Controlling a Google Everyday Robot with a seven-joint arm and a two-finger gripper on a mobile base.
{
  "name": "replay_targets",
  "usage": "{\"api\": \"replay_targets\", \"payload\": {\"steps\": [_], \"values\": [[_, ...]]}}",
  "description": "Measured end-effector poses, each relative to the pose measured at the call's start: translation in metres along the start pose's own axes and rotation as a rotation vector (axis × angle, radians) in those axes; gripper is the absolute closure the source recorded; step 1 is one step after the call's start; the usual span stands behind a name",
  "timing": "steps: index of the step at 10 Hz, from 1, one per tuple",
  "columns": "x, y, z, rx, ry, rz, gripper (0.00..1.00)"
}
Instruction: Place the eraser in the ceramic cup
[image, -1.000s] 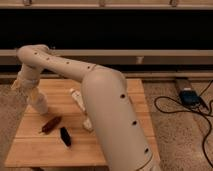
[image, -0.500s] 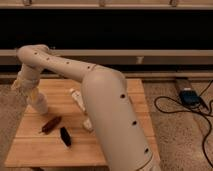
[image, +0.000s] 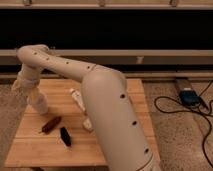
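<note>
The eraser (image: 65, 136), a small black block, lies on the wooden table (image: 115, 85) near its front left, next to a reddish-brown elongated object (image: 51, 124). The ceramic cup (image: 40, 105), small and white, stands upright at the table's left side. My arm reaches across the table to the left, and my gripper (image: 31, 93) hangs over the cup's top, partly hiding its rim. The gripper is well apart from the eraser, which lies below and to the right of it.
A white rectangular block (image: 77, 96) lies mid-table, and another pale piece (image: 88, 124) lies beside my arm. My arm's large body covers the table's right half. A blue device (image: 189, 96) and black cables (image: 175, 107) lie on the floor at the right.
</note>
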Motion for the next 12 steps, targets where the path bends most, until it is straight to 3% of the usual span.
{"api": "replay_targets", "payload": {"steps": [4,7,12], "values": [[-0.017,0.045,-0.012,-0.045,0.102,-0.029,0.20],[-0.018,0.092,-0.018,-0.074,0.159,-0.009,0.20],[-0.023,0.171,-0.037,-0.163,0.268,0.034,0.20]]}}
